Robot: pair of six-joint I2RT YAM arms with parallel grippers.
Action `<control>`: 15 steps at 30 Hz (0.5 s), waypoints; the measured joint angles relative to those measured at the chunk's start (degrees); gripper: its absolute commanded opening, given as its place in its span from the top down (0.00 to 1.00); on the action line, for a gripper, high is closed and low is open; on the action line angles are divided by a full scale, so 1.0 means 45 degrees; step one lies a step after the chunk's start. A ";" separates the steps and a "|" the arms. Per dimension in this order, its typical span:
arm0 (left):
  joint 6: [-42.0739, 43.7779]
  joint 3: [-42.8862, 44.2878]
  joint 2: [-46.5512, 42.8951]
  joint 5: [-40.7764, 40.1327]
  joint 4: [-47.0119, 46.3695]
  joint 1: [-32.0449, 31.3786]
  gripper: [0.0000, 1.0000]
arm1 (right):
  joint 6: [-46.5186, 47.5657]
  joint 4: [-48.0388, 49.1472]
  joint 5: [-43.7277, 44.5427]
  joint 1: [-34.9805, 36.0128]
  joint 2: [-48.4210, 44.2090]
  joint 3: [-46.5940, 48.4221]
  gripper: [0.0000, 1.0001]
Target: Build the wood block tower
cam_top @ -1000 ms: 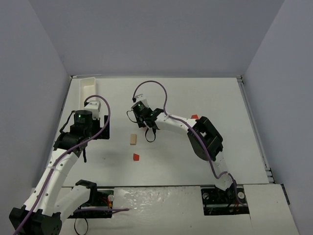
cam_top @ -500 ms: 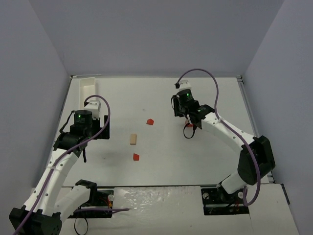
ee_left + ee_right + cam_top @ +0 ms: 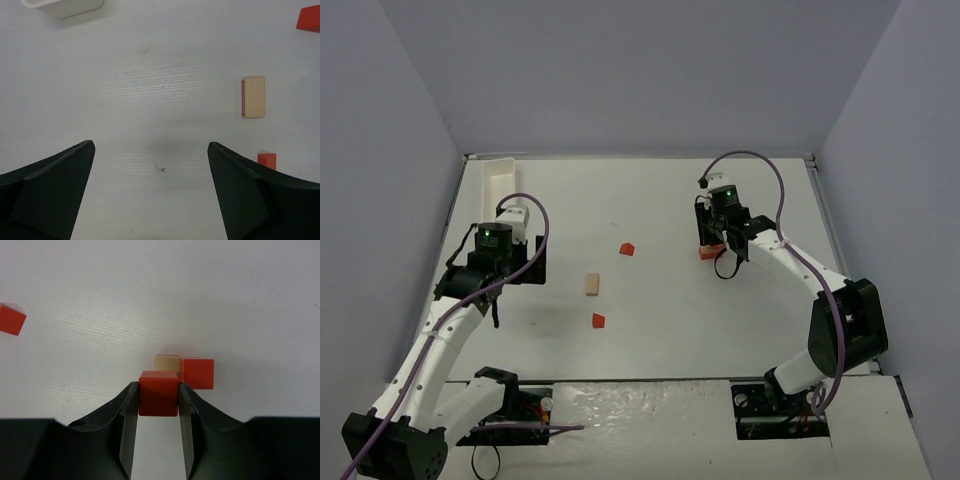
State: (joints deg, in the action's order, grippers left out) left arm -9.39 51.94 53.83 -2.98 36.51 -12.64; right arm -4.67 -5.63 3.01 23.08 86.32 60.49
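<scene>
My right gripper (image 3: 158,390) is shut on a bright red cube (image 3: 158,392). Just beyond the cube lie a pale tan block (image 3: 167,362) and another red cube (image 3: 198,373), side by side and touching. From above, that small cluster (image 3: 707,253) sits right of centre, partly under the right gripper (image 3: 716,248). I cannot tell whether the held cube touches them. My left gripper (image 3: 150,150) is open over bare table at the left (image 3: 523,268), with nothing between its fingers.
Loose pieces lie mid-table: a tan block (image 3: 591,285) (image 3: 253,97), a red cube (image 3: 599,321) (image 3: 266,160) and a red piece (image 3: 627,248) (image 3: 309,19) (image 3: 10,319). A long white tray (image 3: 500,178) (image 3: 62,6) stands at the far left corner.
My right arm has swung from mid-table to the right, carrying the red cube to the tan and red blocks there. The left arm has hardly moved.
</scene>
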 measured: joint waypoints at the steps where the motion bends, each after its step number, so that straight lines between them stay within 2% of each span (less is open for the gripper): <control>1: 0.0000 0.0000 0.0025 0.0000 0.0000 0.0000 0.05 | 0.0051 0.0000 -0.0071 -0.0015 0.0002 0.0000 1.00; 15: 0.0000 0.0000 0.0210 0.0000 -0.0003 0.0000 0.05 | 0.0264 0.0054 -0.0259 -0.0223 0.0378 0.0000 1.00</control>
State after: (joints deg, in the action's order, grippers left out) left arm -9.39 51.94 54.78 -2.98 36.50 -12.64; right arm -3.49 -5.38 1.85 22.08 88.02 60.49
